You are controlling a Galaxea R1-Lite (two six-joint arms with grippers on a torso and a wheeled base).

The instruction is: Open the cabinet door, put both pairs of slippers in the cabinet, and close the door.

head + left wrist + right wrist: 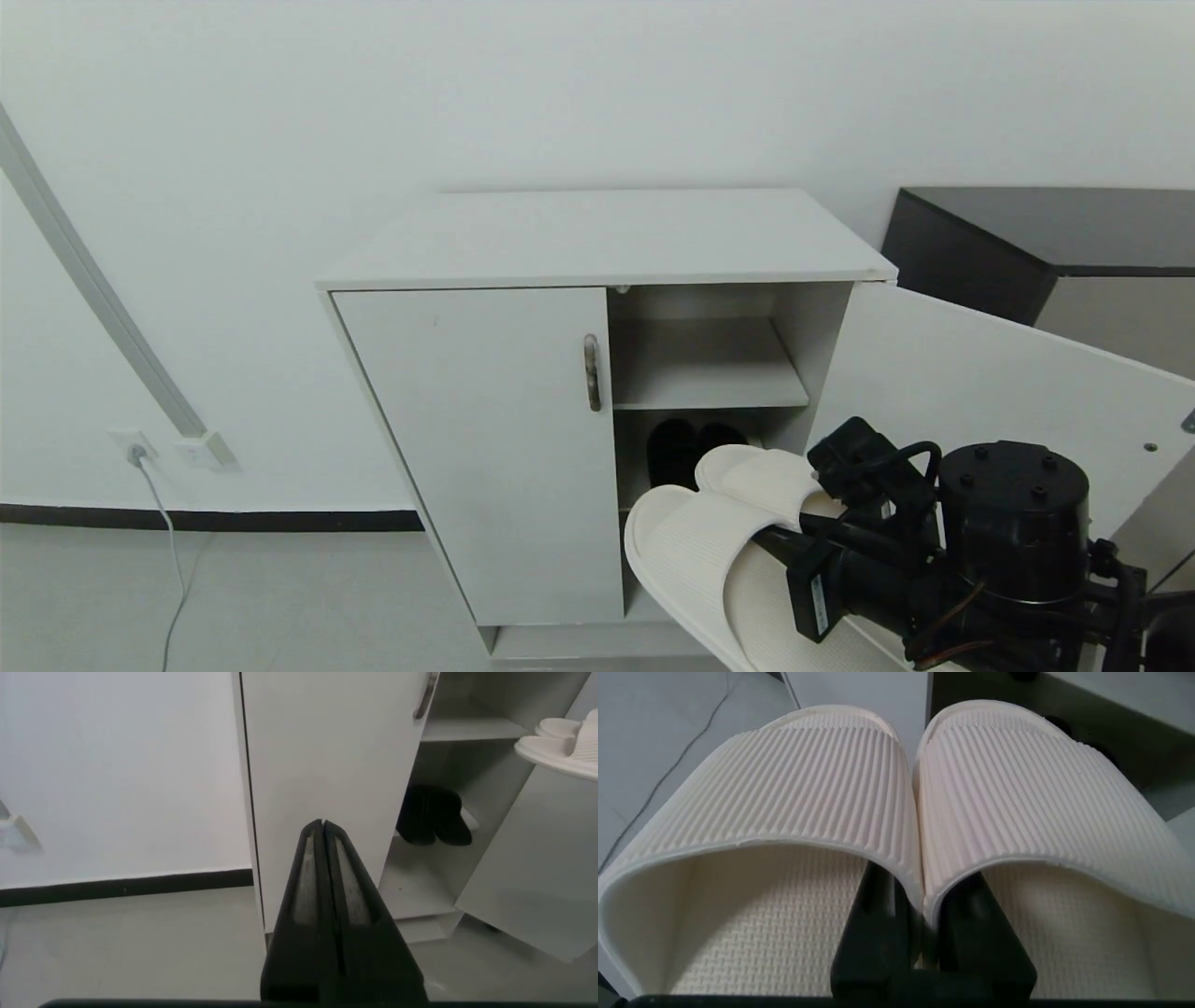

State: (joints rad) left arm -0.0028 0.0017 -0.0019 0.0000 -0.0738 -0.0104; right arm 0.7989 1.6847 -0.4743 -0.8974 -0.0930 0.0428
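The white cabinet (pixel 607 238) stands against the wall with its right door (pixel 1008 392) swung open and its left door (pixel 485 448) shut. A black pair of slippers (pixel 693 450) rests on the lower shelf, also seen as black slippers (pixel 433 815). My right gripper (pixel 794 546) is shut on the inner edges of a cream pair of slippers (pixel 719 532), held side by side in front of the open compartment; the ribbed cream slippers (pixel 906 803) point toward the cabinet. My left gripper (pixel 322 826) is shut and holds nothing, low in front of the left door.
A dark cabinet (pixel 1036 247) stands to the right behind the open door. The upper shelf (pixel 705 369) is bare. A wall socket with a cable (pixel 140 457) sits at the lower left, above grey floor (pixel 233 597).
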